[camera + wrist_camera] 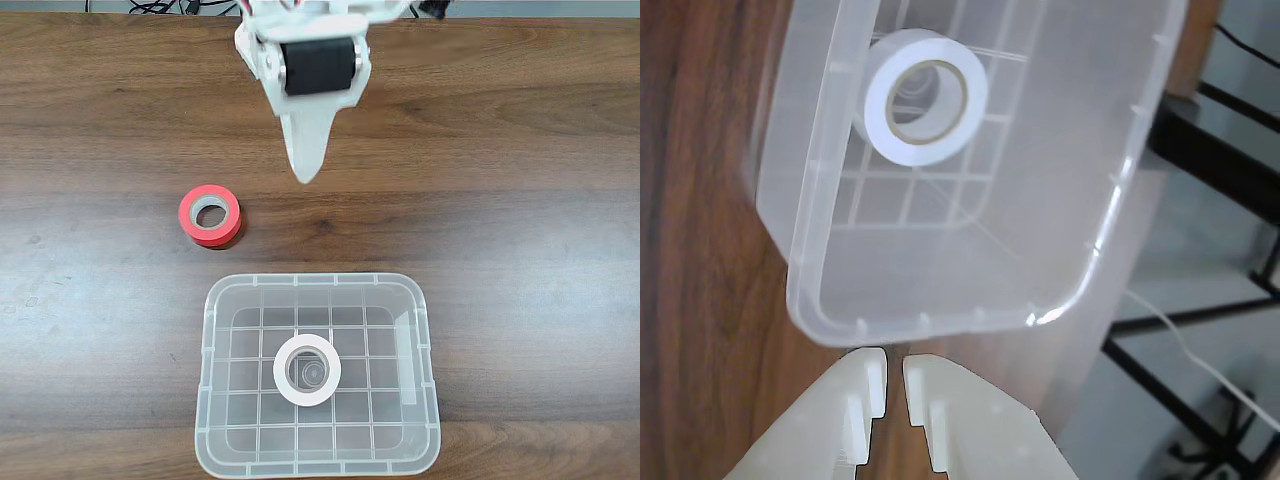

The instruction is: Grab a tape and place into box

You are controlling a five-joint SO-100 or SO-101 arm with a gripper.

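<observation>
The white tape (307, 370) lies flat on the ribbed bottom of the clear box (221, 300), near its middle. In the wrist view the tape (926, 96) sits inside the box (940, 325), beyond my fingertips. My white gripper (305, 175) hangs above the table behind the box, near the far edge, pointing down. Its fingers are together with only a thin slit between them and nothing held, as the gripper (893, 362) shows in the wrist view.
A red-orange tape roll (211, 215) with a grey core lies on the wood table, left of the gripper and behind the box's left corner. The box stands close to the table's near edge. Beyond that edge the wrist view shows black frame legs (1200, 150).
</observation>
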